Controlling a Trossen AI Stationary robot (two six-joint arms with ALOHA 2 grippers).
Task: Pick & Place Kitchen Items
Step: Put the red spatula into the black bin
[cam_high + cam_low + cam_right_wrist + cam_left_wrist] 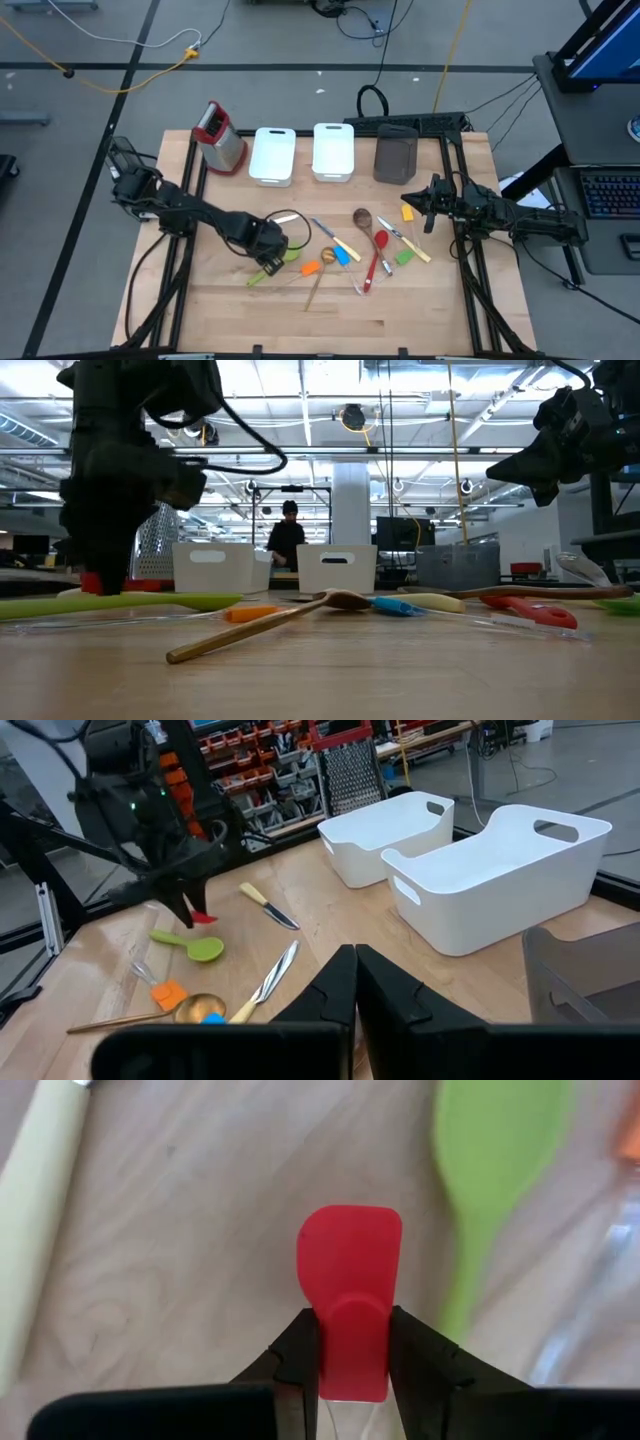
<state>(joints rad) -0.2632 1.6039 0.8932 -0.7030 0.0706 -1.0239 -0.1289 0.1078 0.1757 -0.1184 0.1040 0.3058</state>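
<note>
Here red spatula (350,1285) is held about level in jaws.

This is a robotics lab set in a large industrial hall, not a home kitchen. The wooden desk (240,300) sits in a black metal frame (470,290) on a bare grey concrete floor (90,90), where yellow and black cables (140,75) trail loosely. Beside the desk stands a workstation with a keyboard (610,195) and a lit monitor (610,40). Across the desk, the low view shows a high open ceiling with rows of strip lights (300,400), exposed beams, a white pillar (351,510) and a person (287,540) standing at another bench. Behind, racks of red parts bins (240,760) line the wall.
</note>
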